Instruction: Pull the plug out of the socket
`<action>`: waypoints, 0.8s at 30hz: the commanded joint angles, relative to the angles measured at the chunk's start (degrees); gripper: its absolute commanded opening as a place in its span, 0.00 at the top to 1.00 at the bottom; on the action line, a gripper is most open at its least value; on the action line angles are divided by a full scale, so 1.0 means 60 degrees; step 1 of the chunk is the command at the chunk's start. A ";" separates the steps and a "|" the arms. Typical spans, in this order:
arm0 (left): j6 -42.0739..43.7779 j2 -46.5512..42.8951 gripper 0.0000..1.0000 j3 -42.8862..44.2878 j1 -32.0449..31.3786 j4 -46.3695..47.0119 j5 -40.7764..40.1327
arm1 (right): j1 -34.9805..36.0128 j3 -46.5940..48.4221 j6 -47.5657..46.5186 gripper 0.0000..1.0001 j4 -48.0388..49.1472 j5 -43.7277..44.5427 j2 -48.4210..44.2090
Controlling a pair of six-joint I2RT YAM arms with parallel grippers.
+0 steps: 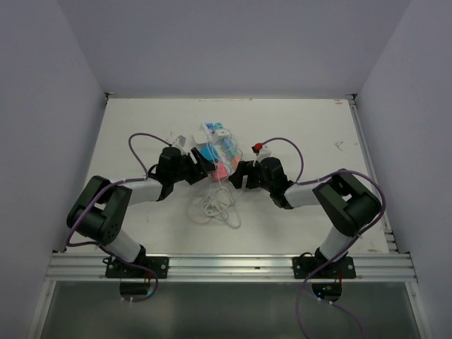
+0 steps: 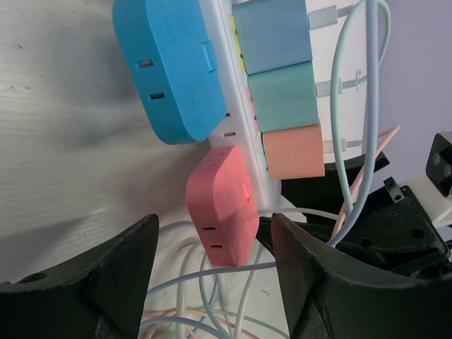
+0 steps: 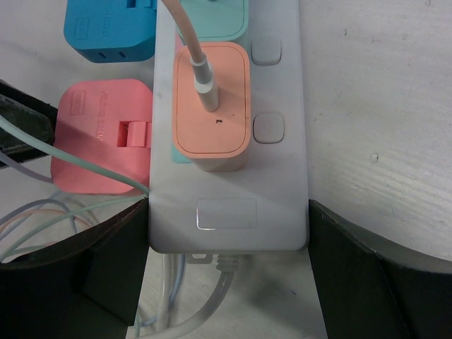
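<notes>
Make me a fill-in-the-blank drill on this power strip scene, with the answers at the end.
1. The right gripper is clamped on the end of the white socket, nearest the ____ cube plug.
2. The side adapter between the left gripper's fingers is ____.
3. The left gripper's jaws stand ____, clear of that adapter.
Answers: orange; pink; open.

Socket (image 3: 279, 183) is laid mid-table (image 1: 141, 127), its near end set between right gripper (image 3: 226, 219) fingers. Side plug (image 2: 219, 205) is bracketed by left gripper (image 2: 212, 233). Cables (image 1: 212, 205) are heaped before the socket, toward the bases.
</notes>
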 commanded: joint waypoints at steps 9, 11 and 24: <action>-0.0816 -0.0273 0.33 -0.0326 -0.0687 0.0178 -0.0322 | 0.0121 0.0040 0.0107 1.00 -0.0726 -0.0203 0.0451; -0.0904 -0.0230 0.34 -0.0341 -0.0732 0.0193 -0.0468 | 0.0121 0.0040 0.0122 1.00 -0.0712 -0.0203 0.0466; -0.1461 0.0224 0.43 -0.0121 -0.0761 0.0968 -0.0982 | 0.0121 0.0025 0.0180 1.00 -0.0653 -0.0203 0.0480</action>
